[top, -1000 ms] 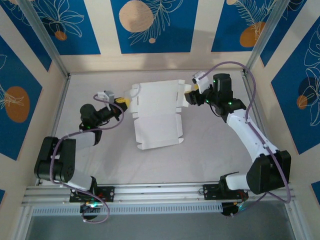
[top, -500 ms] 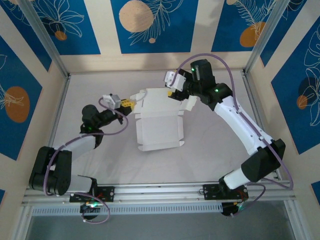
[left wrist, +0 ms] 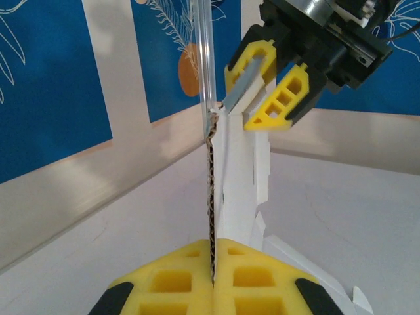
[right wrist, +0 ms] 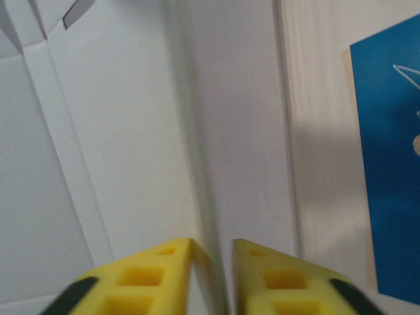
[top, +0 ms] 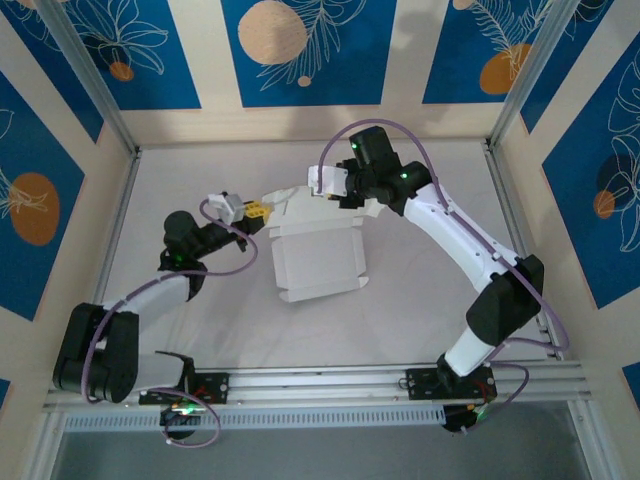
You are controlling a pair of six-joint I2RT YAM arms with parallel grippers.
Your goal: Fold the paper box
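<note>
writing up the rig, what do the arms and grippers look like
The left arm and right arm have white links, black joints, small green lights and looping purplish cables. The left gripper and right gripper carry yellow wedge fingers with cut-out cells.

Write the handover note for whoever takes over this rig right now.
Left gripper: shut on a flap of the paper box, which stands upright.
Right gripper: jaws nearly together around that flap's far end; firm grip unclear.
Box: only the near main panel lies flat, open, on the table.
Done: one flap raised.
Left: raise other walls, tuck tabs, close.
</note>
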